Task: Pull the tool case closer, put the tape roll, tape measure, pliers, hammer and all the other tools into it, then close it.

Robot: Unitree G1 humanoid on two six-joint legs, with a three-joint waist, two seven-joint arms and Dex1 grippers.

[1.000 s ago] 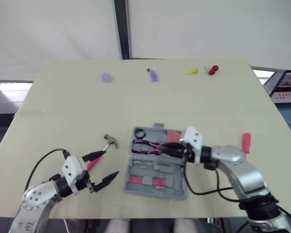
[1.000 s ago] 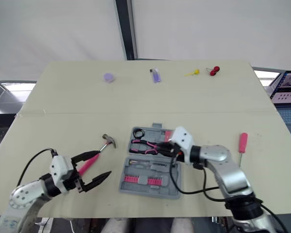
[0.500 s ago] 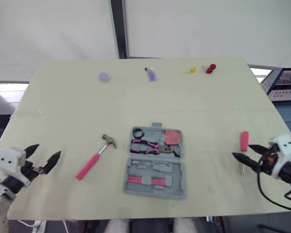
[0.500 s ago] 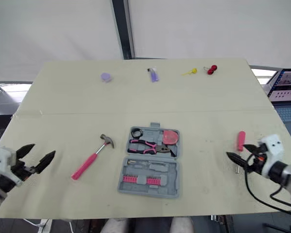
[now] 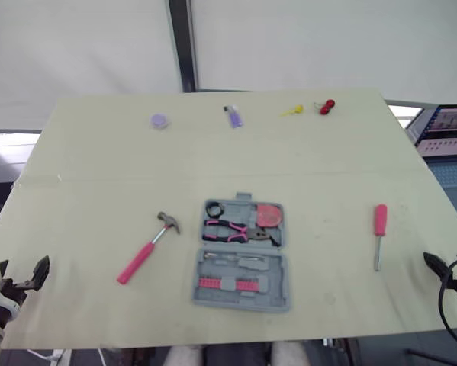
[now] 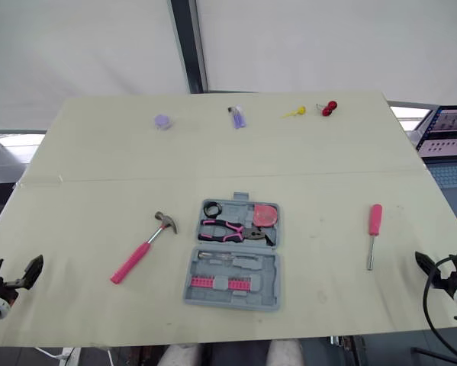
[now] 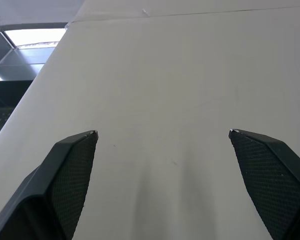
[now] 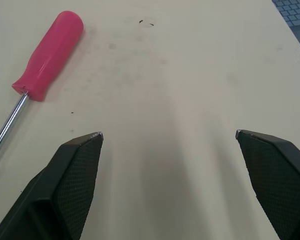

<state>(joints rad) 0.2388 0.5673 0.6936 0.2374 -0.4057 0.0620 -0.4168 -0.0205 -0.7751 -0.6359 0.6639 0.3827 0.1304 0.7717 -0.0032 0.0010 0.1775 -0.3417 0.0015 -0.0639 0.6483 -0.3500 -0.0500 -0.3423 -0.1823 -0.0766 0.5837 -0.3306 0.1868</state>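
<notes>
Tool case (image 5: 242, 255) lies open and flat near the middle of the table (image 5: 98, 175), a grey shell of 2 halves, one behind the other. Its far half holds 3 things: the tape roll (image 5: 216, 208), a small black ring in the left corner; the tape measure (image 5: 271, 216), a pink rounded block in the right corner; and the pliers (image 5: 236, 230), pink-handled, lying across just in front of both. Its near half carries a row of pink bits (image 5: 230, 283), and behind them a slim metal piece (image 5: 239, 261) too small to name. The hammer (image 5: 147, 248) lies on the table just left of the tool case, apart from it, with its metal head nearest the case and its pink handle running toward the near left. The screwdriver (image 5: 378, 232) lies well to the right of the case, pink handle farther from the robot, shaft pointing toward the near edge. The left gripper (image 7: 163, 132) sits at the near left corner of the table, well apart from the hammer, its 2 black fingers spread wide over the tabletop. The right gripper (image 8: 169, 133) sits at the near right edge, likewise spread wide; the screwdriver lies ahead of it and toward the robot's left, outside the fingers. Along the far edge of the table lie 4 small items: a purple disc (image 5: 160, 120), a purple oblong (image 5: 233, 116), a yellow piece (image 5: 292, 111) and a red piece (image 5: 326, 106).
</notes>
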